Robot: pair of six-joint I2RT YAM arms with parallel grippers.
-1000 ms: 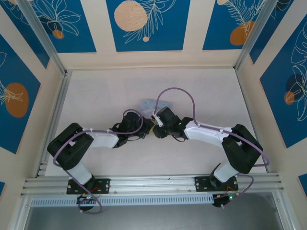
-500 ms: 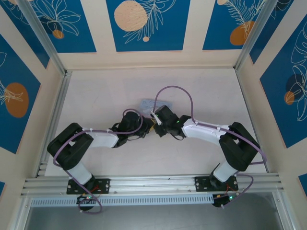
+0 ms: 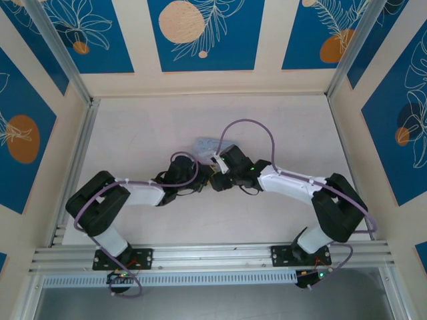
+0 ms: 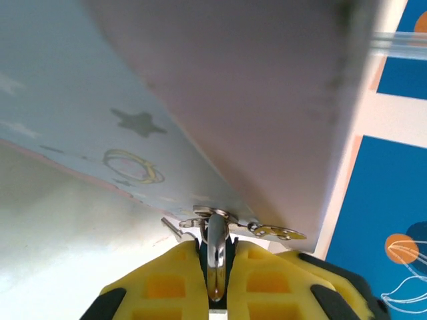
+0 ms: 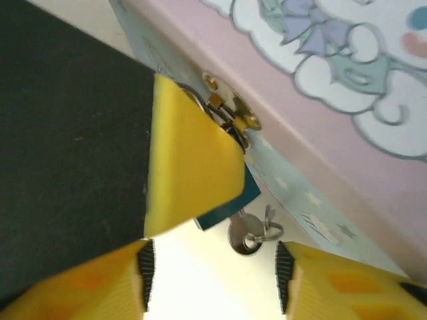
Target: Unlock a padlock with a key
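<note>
We note the padlock (image 5: 230,205): small, dark teal, its silvery shackle (image 4: 215,263) threaded through the tin's clasp. A tiny silvery key (image 5: 245,235) touches its free end.

Left pincer (image 3: 203,177) beside right pincer (image 3: 217,182)

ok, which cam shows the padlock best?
Right wrist: the padlock shows its teal body under the hasp of the tin, with the key just below and a yellow finger covering part. Left wrist shows its silvery shackle pinched in the left tool. Top external: too small to tell.
</note>
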